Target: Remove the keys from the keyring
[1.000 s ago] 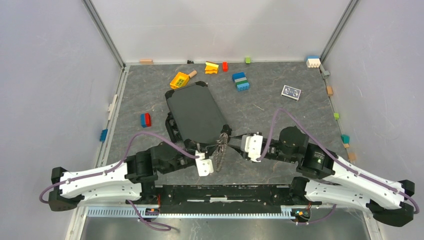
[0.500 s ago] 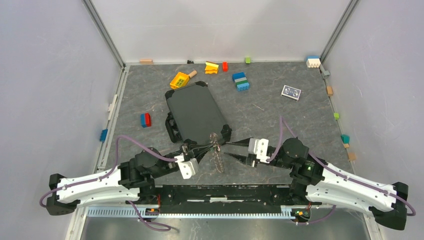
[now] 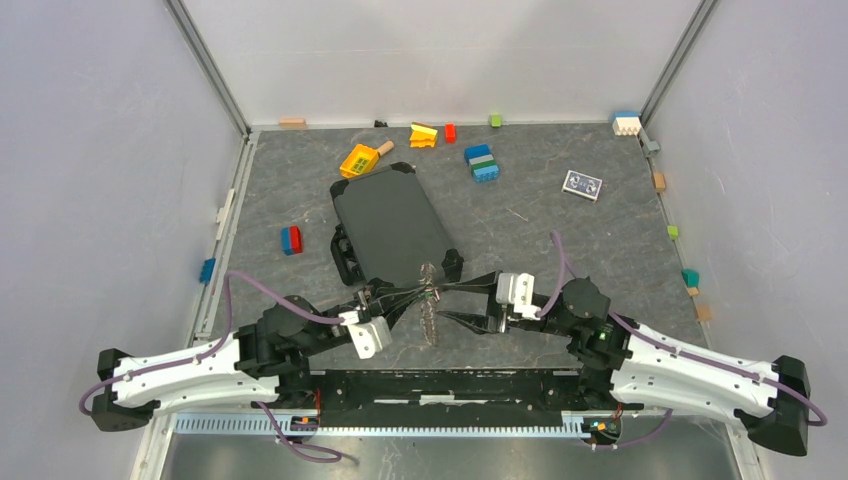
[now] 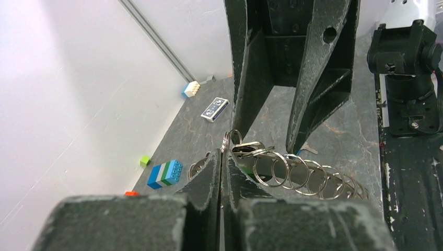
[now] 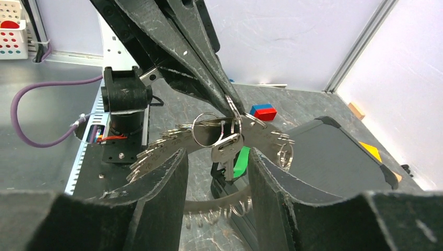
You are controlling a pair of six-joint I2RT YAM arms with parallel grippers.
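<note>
The keyring (image 3: 430, 322) hangs edge-on near the table's front, a metal band with several small rings and keys. My left gripper (image 3: 427, 291) is shut on a small ring at its top; the left wrist view shows the fingertips (image 4: 218, 159) pressed together, with the keyring (image 4: 292, 172) trailing right. My right gripper (image 3: 441, 303) is open, one finger on each side of the ring, not touching it. In the right wrist view a silver key (image 5: 225, 151) and a green tag (image 5: 241, 162) hang between my open fingers (image 5: 162, 183), below the left gripper (image 5: 230, 104).
A black case (image 3: 393, 222) lies just behind the keyring. Toy bricks sit farther back: yellow (image 3: 358, 159), blue-green (image 3: 482, 163), red-blue (image 3: 291, 239). A small card (image 3: 582, 184) lies at back right. More bricks line the side walls.
My right gripper was against the keyring a second ago; it has opened and now straddles it. My left gripper has risen a little with the ring.
</note>
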